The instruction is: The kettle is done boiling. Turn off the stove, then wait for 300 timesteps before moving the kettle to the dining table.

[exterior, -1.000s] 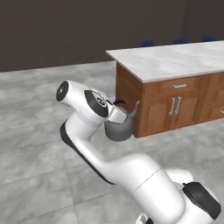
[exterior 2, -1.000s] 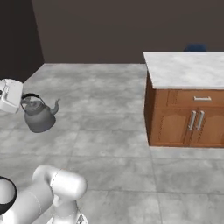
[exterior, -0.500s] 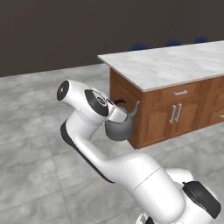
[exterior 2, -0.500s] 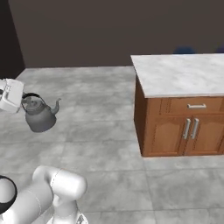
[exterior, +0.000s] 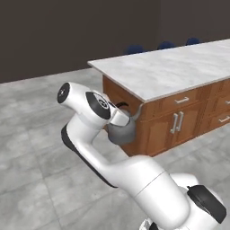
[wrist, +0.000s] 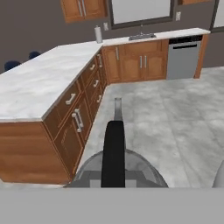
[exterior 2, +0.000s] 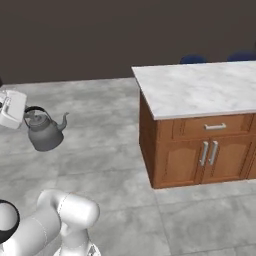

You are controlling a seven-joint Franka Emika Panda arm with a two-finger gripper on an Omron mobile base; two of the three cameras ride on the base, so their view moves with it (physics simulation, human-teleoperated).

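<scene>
The kettle [exterior 2: 45, 132] hangs in mid-air over the floor, its black loop handle [wrist: 113, 153] pinched in the pincer [exterior 2: 24, 116], apparently tight. Best keep it level and the spout forward while approaching the marble worktop [exterior 2: 200, 90], then lower gently.

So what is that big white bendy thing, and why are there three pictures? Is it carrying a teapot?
The white bendy thing is a robot arm on a base that drives around a pretend kitchen. Two pictures come from cameras on the base, one behind the arm on each side. The third comes from a camera on the robot's hand, looking past its fingers. It is carrying a small grey kettle by the black handle, up in the air above the grey floor. The fingers are shut on that handle. Beside it stands a wooden counter with a white marble top.
</scene>
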